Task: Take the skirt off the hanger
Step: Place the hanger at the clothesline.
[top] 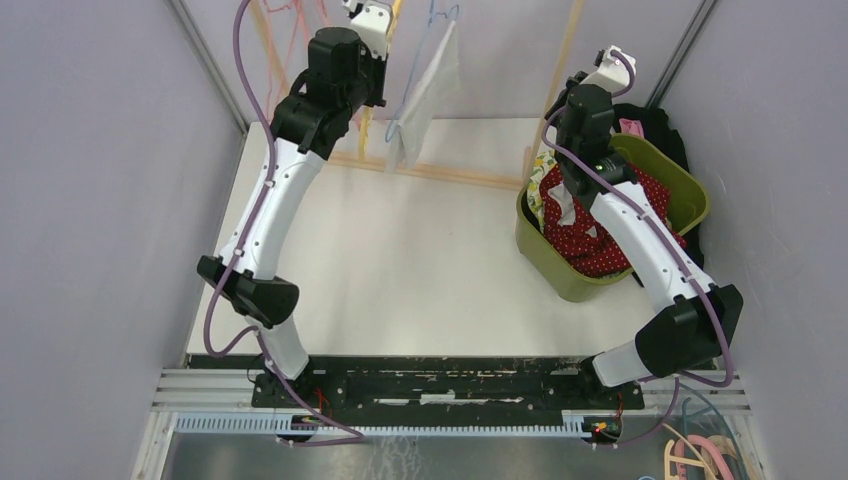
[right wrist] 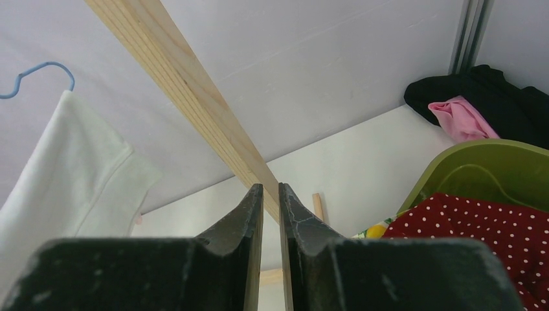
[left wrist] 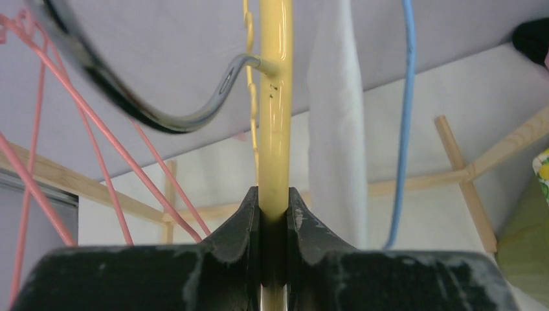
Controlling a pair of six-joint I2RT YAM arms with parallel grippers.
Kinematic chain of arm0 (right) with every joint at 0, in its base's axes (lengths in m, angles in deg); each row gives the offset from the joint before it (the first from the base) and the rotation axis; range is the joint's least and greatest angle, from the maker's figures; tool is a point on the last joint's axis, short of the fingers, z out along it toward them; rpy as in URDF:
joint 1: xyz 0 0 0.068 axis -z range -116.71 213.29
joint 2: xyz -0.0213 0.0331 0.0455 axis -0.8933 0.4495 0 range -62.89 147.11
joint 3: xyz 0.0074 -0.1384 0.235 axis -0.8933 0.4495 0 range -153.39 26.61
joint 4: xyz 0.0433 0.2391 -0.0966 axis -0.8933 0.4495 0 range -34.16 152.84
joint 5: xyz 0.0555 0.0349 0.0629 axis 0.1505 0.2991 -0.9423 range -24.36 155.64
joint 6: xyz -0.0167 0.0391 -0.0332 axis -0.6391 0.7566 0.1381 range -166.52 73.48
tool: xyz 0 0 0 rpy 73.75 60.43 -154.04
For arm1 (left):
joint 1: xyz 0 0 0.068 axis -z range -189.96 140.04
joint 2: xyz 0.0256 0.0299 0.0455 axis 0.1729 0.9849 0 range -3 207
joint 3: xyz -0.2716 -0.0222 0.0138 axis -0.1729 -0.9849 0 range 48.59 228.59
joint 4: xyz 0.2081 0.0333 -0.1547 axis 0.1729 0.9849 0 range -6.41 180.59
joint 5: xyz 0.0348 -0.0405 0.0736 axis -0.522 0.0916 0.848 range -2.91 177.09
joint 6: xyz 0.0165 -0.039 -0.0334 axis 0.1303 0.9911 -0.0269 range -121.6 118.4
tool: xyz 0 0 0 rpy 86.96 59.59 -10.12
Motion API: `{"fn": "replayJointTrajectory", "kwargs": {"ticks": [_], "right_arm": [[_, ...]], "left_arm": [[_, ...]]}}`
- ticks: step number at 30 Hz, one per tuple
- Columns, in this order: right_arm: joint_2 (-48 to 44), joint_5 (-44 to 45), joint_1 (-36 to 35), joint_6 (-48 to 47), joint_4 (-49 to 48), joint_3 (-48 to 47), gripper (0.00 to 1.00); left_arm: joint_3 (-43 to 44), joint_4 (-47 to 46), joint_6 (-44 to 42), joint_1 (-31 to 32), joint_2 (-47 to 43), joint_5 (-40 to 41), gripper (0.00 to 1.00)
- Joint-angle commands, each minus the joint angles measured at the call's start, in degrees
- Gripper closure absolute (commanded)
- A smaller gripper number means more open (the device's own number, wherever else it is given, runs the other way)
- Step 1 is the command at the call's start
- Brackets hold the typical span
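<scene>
Top external view: a pale wooden rack (top: 440, 172) stands at the far side of the table (top: 420, 260); all places below are given from the rack.
Table: white, running from the rack's foot rail toward the arm bases.
Left arm (top: 285, 190): white and black, reaching up to the left part of the rack.
Right arm (top: 640, 235): rising just right of the rack's right post, over the bin.
Bin (top: 548, 258): green, on the table just right of the rack's right end.
Skirt (top: 425, 95): white, hanging at about the middle of the rack on the blue hanger, not yet off it; its lower edge comes down near the foot rail.
Red cloth (top: 590, 250): white-dotted, lying in the bin, right of the rack.
Black cloth (top: 655, 120): heaped behind the bin, right of the rack, with a pink cloth (right wrist: 463, 116) on it.
Pink hangers (left wrist: 37, 196): thin, at the rack's left end.
Blue hanger (top: 440, 15): thin wire, carrying the skirt at mid-rack; its hook shows above the cloth.
Yellow hanger (left wrist: 274, 116): at the rack between the pink hangers and the skirt, upright in the left wrist view.
Left gripper (left wrist: 274, 197): clenched on the yellow hanger, one finger pressed to each side of it, at the rack's left part.
Right gripper (right wrist: 271, 194): close by the rack's right post, jaws nearly together with a thin slit. In the right wrist view the post runs down to the fingertips; whether they pinch it I cannot tell.
</scene>
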Motion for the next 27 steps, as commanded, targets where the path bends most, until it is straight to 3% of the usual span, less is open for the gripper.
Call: {"fn": "replayJointTrajectory", "kwargs": {"ticks": [1, 6, 19, 27], "right_arm": [[-0.05, -0.45, 0.04, 0.24, -2.57, -1.3, 0.81], [0.08, 0.15, 0.09, -0.42, -2.98, -1.48, 0.81], [1.22, 0.92, 0.09, -1.24, -3.93, -2.89, 0.81], [0.93, 2.07, 0.11, -1.67, -5.97, -1.74, 0.81]], "left_arm": [[8.0, -4.54, -2.7, -1.73, 3.55, 1.95, 0.97], [12.69, -6.81, -1.11, -3.22, 7.78, 0.33, 0.97], [14.68, -20.74, -0.27, -3.64, 10.36, -2.5, 0.97], [15.12, -26.91, 10.56, -8.48, 13.48, -14.2, 0.97]]}}
